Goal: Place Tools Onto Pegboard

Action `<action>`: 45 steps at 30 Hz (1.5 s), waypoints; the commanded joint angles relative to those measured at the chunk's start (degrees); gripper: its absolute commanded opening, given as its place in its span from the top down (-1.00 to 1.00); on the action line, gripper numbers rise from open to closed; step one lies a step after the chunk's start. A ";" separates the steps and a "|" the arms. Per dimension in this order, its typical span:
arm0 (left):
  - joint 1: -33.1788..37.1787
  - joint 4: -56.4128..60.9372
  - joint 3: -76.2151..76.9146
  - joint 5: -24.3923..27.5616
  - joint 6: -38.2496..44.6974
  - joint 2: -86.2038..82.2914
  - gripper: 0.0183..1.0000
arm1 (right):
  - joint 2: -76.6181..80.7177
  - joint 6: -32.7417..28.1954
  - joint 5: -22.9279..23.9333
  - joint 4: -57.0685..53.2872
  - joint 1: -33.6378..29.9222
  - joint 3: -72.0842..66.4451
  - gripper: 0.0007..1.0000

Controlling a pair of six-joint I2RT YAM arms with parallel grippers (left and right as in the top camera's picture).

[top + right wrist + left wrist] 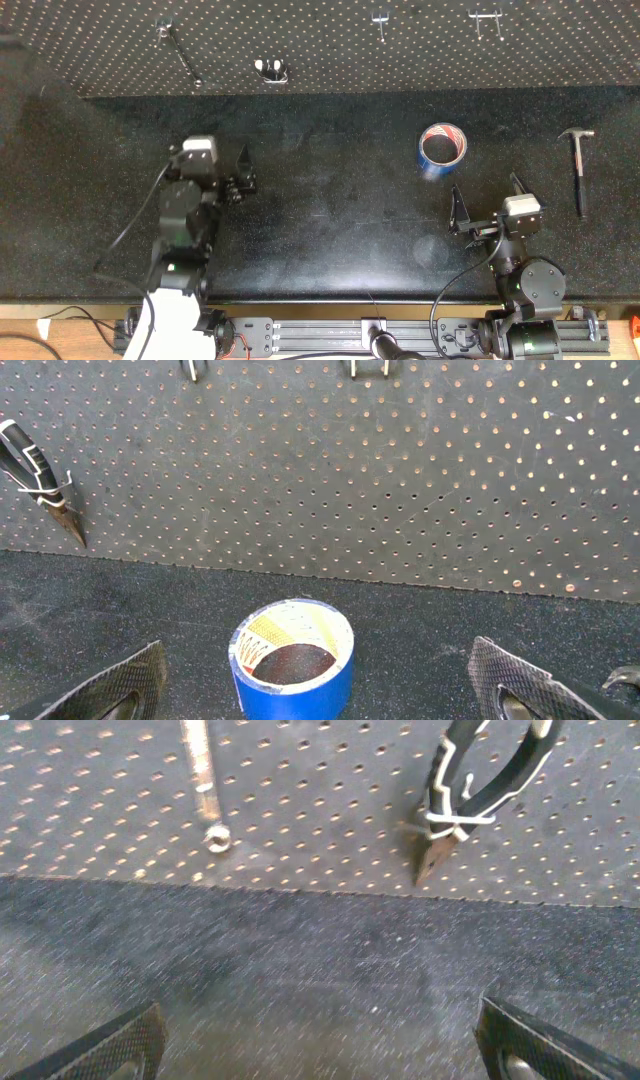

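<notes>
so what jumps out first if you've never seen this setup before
The blue tape roll on the dark table, right of centre, stands out most. A hammer lies farther right on the same table. On the pegboard behind, a wrench and pliers already hang at the left.

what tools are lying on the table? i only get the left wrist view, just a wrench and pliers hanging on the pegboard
Observer: A hammer lies flat on the table, to the right of the right gripper.
Operator: anything else down there
Observer: A blue tape roll sits hole up, between the right gripper and the pegboard.
Operator: any free hooks
Observer: Two bare hooks hang on the pegboard's right part.
</notes>
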 commanded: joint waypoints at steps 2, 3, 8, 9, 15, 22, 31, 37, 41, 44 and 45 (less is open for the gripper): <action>6.03 7.21 -12.81 3.56 -0.11 -17.57 -0.99 | -0.35 -0.33 -0.09 -0.26 -0.28 -0.24 -0.97; 7.39 8.79 -14.93 3.78 -0.11 -21.07 -0.99 | -0.35 -0.33 -0.09 -0.26 -0.28 -0.24 -0.97; 8.28 4.04 -16.48 3.74 -0.09 -30.32 -0.99 | -0.35 -0.33 -0.09 -0.26 -0.28 -0.24 -0.97; 8.28 0.57 -16.48 3.41 -0.04 -33.66 -0.99 | -0.35 -0.33 -0.09 -0.26 -0.28 -0.24 -0.97; 8.24 -16.63 -16.48 3.37 -0.09 -48.98 -0.99 | -0.35 -0.33 -0.09 -0.26 -0.28 -0.24 -0.97; 4.94 -16.50 -16.48 3.32 -0.09 -50.34 -0.99 | -0.37 -0.31 -0.09 -0.26 -0.28 -0.24 -0.97; 3.28 -16.50 -16.48 3.32 -0.09 -50.34 -0.99 | -0.35 -0.33 -0.09 -0.26 -0.28 -0.24 -0.97; 2.64 -16.48 -16.48 3.30 -0.09 -50.29 -0.99 | -0.35 -0.33 -0.09 -0.26 -0.28 -0.24 -0.97; 2.64 -16.48 -16.48 3.30 -0.09 -50.29 -0.99 | -0.37 -0.33 -0.09 -0.26 -0.28 -0.24 -0.97; 2.64 -16.48 -16.48 3.32 -0.09 -50.29 -0.99 | -0.37 -0.35 -0.02 -0.28 -0.28 -0.24 -0.97; 2.64 -16.48 -16.48 3.30 -0.09 -50.29 -0.99 | -0.35 -0.33 0.11 -0.28 -0.31 -0.24 -0.97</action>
